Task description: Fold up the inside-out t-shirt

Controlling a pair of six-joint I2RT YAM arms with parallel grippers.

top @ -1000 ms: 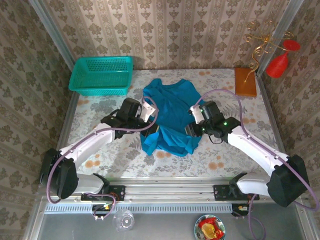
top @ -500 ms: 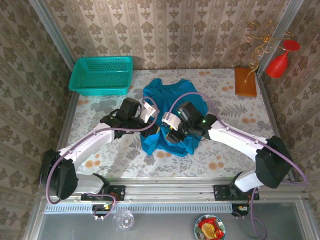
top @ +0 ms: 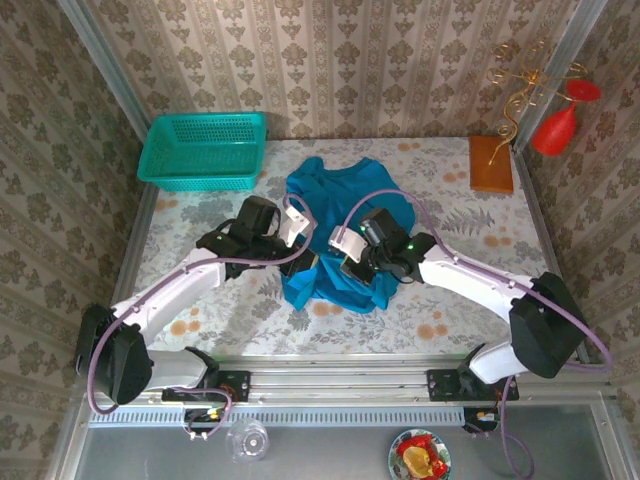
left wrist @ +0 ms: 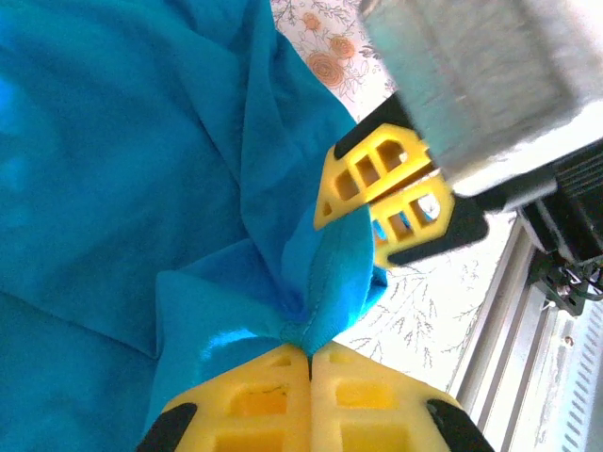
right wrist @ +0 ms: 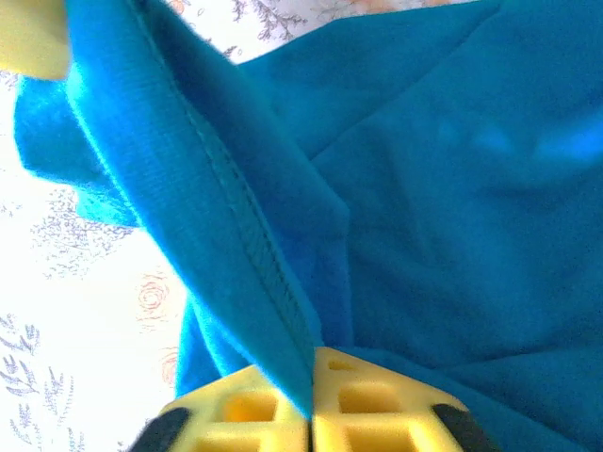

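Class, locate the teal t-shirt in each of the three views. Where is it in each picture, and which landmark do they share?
Top external: t-shirt in the middle of the picture.
Left wrist: t-shirt across the left and centre.
Right wrist: t-shirt across the centre and right.
Shared landmark: floral table cover, beside the cloth in each.
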